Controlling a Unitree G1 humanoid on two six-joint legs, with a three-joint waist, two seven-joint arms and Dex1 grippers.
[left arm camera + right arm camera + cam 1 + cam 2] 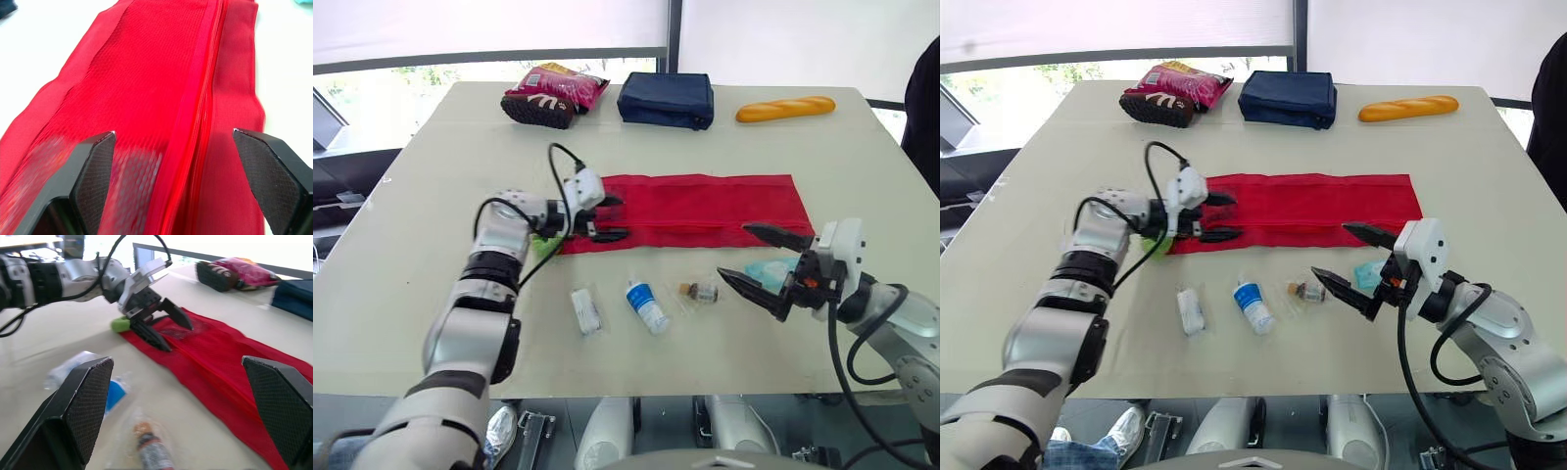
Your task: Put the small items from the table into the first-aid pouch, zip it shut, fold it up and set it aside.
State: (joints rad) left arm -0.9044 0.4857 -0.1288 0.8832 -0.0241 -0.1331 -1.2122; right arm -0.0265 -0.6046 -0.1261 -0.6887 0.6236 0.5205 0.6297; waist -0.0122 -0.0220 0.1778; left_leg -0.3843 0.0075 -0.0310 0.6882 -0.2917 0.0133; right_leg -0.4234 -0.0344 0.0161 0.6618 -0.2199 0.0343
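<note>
left eye view: i'd have the open left gripper (615,217) pin the flat red fabric pouch (705,211), open right gripper (732,250) take the small brown-capped vial (703,291)

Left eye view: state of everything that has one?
red pouch: unfolded, flat on the table; zip unclear
left pincer: open, over the pouch's left end
right pincer: open, empty
white packet: lying on the table, outside the pouch
blue-label bottle: on its side, outside the pouch
small vial: on its side, outside the pouch
navy bag: closed
</note>
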